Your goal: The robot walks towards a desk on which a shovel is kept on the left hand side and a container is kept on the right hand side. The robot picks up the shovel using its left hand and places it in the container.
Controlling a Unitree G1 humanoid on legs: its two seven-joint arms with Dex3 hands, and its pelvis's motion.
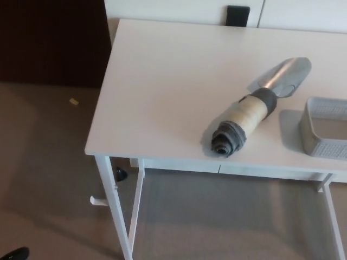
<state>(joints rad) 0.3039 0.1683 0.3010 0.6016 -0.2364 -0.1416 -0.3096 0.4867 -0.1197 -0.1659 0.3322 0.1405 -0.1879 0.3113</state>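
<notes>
The shovel lies flat on the white desk, its metal blade toward the far right and its thick wrapped handle pointing at the near edge, with the grey perforated container just beside it to the right, apart from it and cut off by the picture's edge. Only the dark tip of my left hand shows, so I cannot tell how the fingers stand; a black block sits behind the desk's far edge, and a small scrap lies on the floor to the left

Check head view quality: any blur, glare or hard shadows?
Head view: mildly soft overall, no strong motion blur; the shovel blade shows a bright sheen; soft shadows fall left of the shovel and the container; the desk looks evenly lit, slightly washed out.
</notes>
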